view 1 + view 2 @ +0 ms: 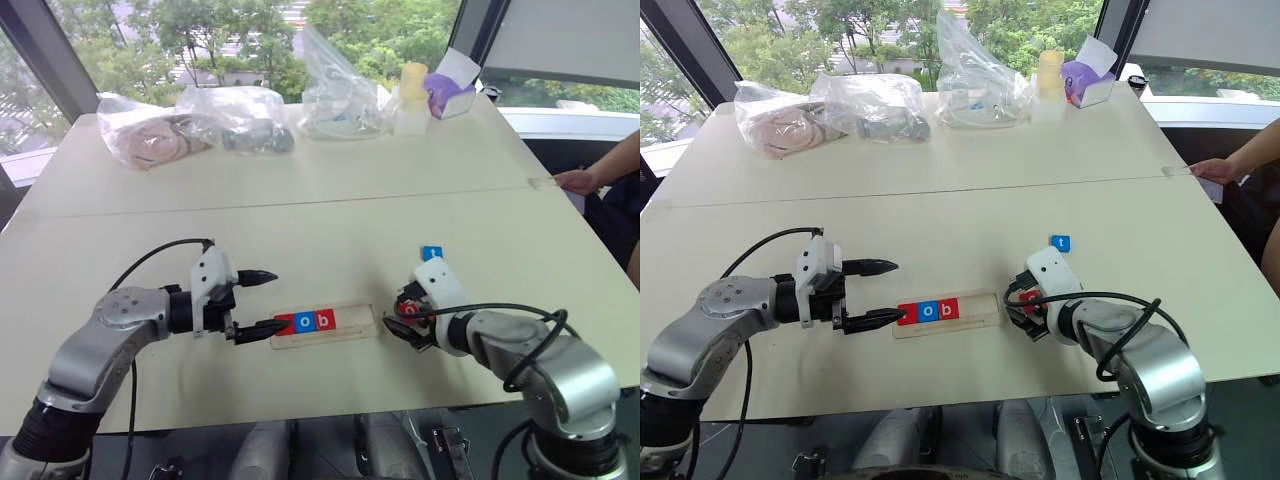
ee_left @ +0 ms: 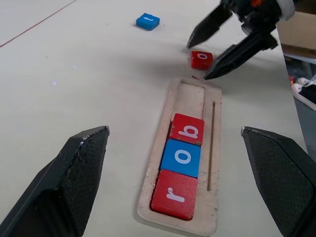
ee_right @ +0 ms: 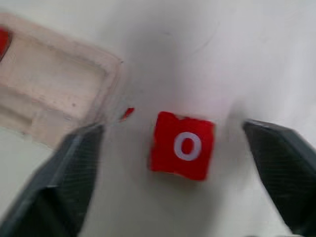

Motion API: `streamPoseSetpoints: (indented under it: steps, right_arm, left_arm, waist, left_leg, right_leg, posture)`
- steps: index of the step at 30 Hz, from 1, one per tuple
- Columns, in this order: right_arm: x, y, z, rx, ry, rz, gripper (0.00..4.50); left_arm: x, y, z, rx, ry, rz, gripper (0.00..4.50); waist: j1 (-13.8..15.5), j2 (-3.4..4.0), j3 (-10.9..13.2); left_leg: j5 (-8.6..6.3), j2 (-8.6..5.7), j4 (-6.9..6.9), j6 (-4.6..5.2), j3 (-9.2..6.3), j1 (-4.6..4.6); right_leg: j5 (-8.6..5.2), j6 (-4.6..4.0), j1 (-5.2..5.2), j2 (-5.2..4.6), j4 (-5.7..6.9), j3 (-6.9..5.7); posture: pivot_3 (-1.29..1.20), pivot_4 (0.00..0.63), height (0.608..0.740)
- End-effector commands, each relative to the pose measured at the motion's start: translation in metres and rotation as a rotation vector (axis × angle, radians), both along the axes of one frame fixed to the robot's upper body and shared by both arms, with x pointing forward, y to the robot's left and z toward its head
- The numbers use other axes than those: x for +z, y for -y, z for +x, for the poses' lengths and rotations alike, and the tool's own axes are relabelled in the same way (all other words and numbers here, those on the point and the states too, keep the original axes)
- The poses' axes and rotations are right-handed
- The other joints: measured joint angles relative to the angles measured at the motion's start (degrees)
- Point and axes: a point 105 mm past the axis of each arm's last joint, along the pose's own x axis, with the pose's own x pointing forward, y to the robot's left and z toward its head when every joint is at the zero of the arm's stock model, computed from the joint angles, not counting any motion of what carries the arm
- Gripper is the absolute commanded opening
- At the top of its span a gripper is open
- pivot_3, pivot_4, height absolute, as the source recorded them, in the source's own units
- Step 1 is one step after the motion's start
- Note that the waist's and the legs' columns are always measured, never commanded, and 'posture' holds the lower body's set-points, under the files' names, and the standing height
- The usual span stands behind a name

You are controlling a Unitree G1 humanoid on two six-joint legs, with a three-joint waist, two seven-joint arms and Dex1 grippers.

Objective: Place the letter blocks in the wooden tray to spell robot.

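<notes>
So the left gripper point(image 2: 173, 182) is spread wide at the tray point(image 2: 213, 148) end; its wrist view reads r, o, b point(image 2: 187, 131) inside. Right gripper point(image 3: 177, 163), open too, straddles the red o point(image 3: 182, 145) on the table; blue t point(image 1: 431, 253) beyond.

Wooden tray point(image 2: 213, 148) pale, matt, grain showing; letter blocks point(image 2: 181, 157) painted smooth; table point(image 1: 330, 200) matt; bags point(image 1: 240, 115) clear, crinkled plastic.

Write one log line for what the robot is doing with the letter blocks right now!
tray: r, o, b in | red o block: on table past tray end, between open right gripper | blue t block: on table | left gripper: open, empty
</notes>
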Motion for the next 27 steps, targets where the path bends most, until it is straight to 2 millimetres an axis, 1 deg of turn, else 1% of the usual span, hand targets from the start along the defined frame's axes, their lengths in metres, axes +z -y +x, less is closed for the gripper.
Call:
streamPoseSetpoints:
  steps: [1, 3, 4, 8, 10, 12, 14, 18, 22, 27]
  right_arm:
    - [0.027, -0.002, 0.002, 0.335, 0.115, 0.002, 4.44]
    - [0.026, 0.007, -0.002, 0.491, 0.097, 0.003, 4.44]
    - [0.024, 0.012, -0.002, 0.542, 0.083, -0.002, 4.44]
    - [0.004, 0.042, 0.009, 0.681, 0.032, -0.128, 4.44]
    - [-0.001, 0.047, 0.015, 0.736, 0.027, -0.154, 4.44]
    - [-0.003, 0.046, 0.022, 0.771, 0.038, -0.154, 4.44]
    - [-0.009, 0.047, 0.029, 0.815, 0.046, -0.192, 4.44]
    - [-0.018, 0.05, 0.035, 0.872, 0.037, -0.224, 4.44]
    - [-0.017, 0.046, 0.038, 0.911, 0.056, -0.203, 4.44]
    - [-0.016, 0.035, 0.039, 0.946, 0.078, -0.17, 4.44]
  left_arm:
    - [0.007, 0.002, 0.0, -0.012, 0.036, -0.003, 4.5]
    - [0.008, 0.002, 0.001, -0.01, 0.038, -0.005, 4.5]
    - [0.008, 0.003, 0.001, -0.01, 0.039, -0.005, 4.5]
    - [0.009, 0.003, 0.002, -0.007, 0.043, -0.006, 4.5]
    - [0.01, 0.003, 0.002, -0.001, 0.047, -0.007, 4.5]
    - [0.011, 0.002, 0.001, 0.007, 0.048, -0.008, 4.5]
    - [0.01, 0.002, 0.0, 0.014, 0.048, -0.009, 4.5]
    - [0.01, 0.001, -0.002, 0.026, 0.047, -0.01, 4.5]
    - [0.01, -0.001, -0.003, 0.035, 0.047, -0.009, 4.5]
    - [0.011, -0.002, -0.004, 0.041, 0.047, -0.008, 4.5]
  waist:
    - [0.03, -0.02, 0.04]
    - [-0.08, -0.18, 0.12]
    - [-0.08, -0.21, 0.14]
    - [-0.28, -0.25, 0.18]
    - [-0.24, -0.24, 0.19]
    - [-0.29, -0.23, 0.2]
    - [-0.23, -0.24, 0.21]
    - [-0.04, -0.25, 0.21]
    - [-0.02, -0.27, 0.2]
    - [-0.22, -0.27, 0.2]
  left_leg:
    - [-0.01, -0.01, 0.01, 0.02, 0.02, 0.0]
    - [-0.04, 0.02, 0.0, 0.07, 0.03, 0.13]
    - [-0.05, 0.04, 0.0, 0.09, -0.01, 0.16]
    - [-0.07, 0.05, 0.0, 0.12, 0.0, 0.18]
    - [-0.07, 0.03, 0.02, 0.12, 0.02, 0.18]
    - [-0.07, 0.04, 0.02, 0.12, 0.01, 0.19]
    - [-0.07, 0.05, 0.01, 0.12, -0.01, 0.2]
    - [-0.07, 0.05, 0.0, 0.11, -0.04, 0.19]
    - [-0.07, 0.04, 0.05, 0.1, -0.06, 0.21]
    - [-0.07, 0.08, 0.03, 0.09, -0.08, 0.29]
  right_leg:
    - [-0.03, 0.05, 0.04, -0.02, -0.04, -0.02]
    - [-0.07, 0.13, 0.26, 0.0, -0.14, -0.11]
    - [-0.07, 0.13, 0.35, 0.03, -0.21, -0.17]
    - [-0.05, 0.12, 0.44, -0.01, -0.36, -0.15]
    - [-0.04, 0.11, 0.44, -0.03, -0.37, -0.13]
    - [-0.03, 0.1, 0.43, -0.02, -0.36, -0.12]
    - [-0.03, 0.09, 0.43, -0.01, -0.34, -0.11]
    - [-0.03, 0.09, 0.44, -0.04, -0.37, -0.11]
    - [-0.01, 0.04, 0.5, -0.06, -0.4, -0.11]
    - [-0.01, -0.01, 0.54, -0.06, -0.37, -0.1]
  posture:
    - [0.0, 0.15, 0.74]
    - [0.0, 0.15, 0.74]
    - [0.0, 0.15, 0.74]
    - [0.0, 0.15, 0.74]
    - [0.0, 0.15, 0.74]
    - [0.0, 0.15, 0.74]
    - [0.0, 0.15, 0.74]
    - [0.0, 0.15, 0.74]
    - [0.0, 0.15, 0.74]
    - [0.0, 0.15, 0.74]
